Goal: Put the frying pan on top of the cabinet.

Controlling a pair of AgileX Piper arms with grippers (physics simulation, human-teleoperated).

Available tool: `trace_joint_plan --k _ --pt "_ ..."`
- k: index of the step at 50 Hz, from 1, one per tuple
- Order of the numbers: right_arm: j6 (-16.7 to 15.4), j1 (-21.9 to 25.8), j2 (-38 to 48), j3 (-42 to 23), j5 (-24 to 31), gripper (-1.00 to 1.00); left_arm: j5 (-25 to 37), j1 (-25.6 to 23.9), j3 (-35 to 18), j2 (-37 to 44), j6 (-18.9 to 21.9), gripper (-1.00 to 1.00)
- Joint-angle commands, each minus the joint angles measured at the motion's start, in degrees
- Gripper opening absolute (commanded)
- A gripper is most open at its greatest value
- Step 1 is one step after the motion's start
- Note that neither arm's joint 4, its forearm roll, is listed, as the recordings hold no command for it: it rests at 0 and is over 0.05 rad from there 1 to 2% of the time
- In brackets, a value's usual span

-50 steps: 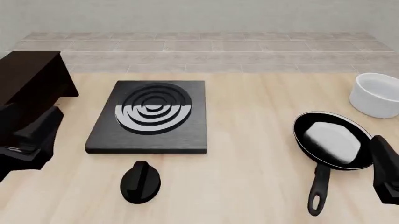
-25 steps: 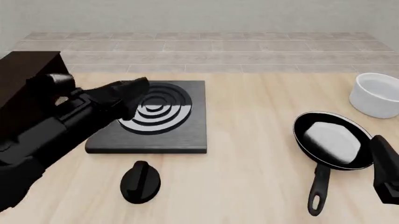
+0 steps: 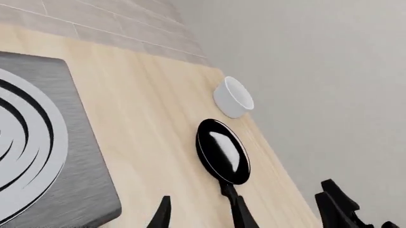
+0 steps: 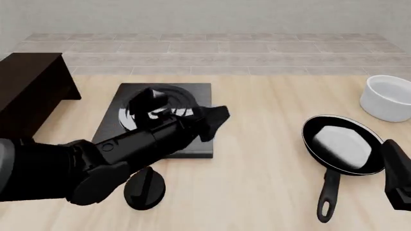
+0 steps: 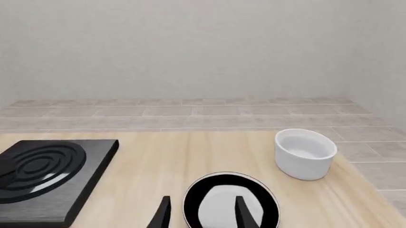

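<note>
Front view: the left claw (image 4: 209, 122) is stretched over the stove plate (image 4: 192, 144) toward the frying pan (image 4: 340, 149), its fingers parted and empty, while the right claw (image 5: 199, 213), likewise open and empty, is poised just short of the pan. The pan, glossy black, round and shallow with a long loop-ended handle, is seen lying on the surface (image 4: 257, 183) near the white bowl (image 4: 387, 98), well apart from the dark cabinet (image 4: 29, 91) at far left.

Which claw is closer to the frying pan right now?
Right. The right claw sits at the frying pan's right rim, beside the handle. The left claw hangs over the stove plate's right edge, well left of the pan.
</note>
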Motion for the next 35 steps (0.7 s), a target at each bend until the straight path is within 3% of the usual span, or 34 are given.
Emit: trace_joint_plan --k 1,10,16,23,35 --pt "0.0 0.0 0.1 0.0 0.0 1.0 0.1 -4.3 -4.2 6.4 -4.6 1.0" --pt "0.0 0.0 0.2 0.0 0.1 1.0 -1.5 -7.1 -5.7 10.6 -9.2 1.0" --pt "0.1 0.0 0.2 0.0 0.1 1.0 -1.1 -9.1 -6.3 10.7 -9.8 1.0" --pt "0.2 -0.2 0.1 0.0 0.1 1.0 -2.8 -16.6 -4.8 10.0 -11.2 1.0" --pt "0.4 -0.2 0.1 0.0 0.1 1.0 -6.4 -19.2 -4.6 12.7 -15.5 1.0"
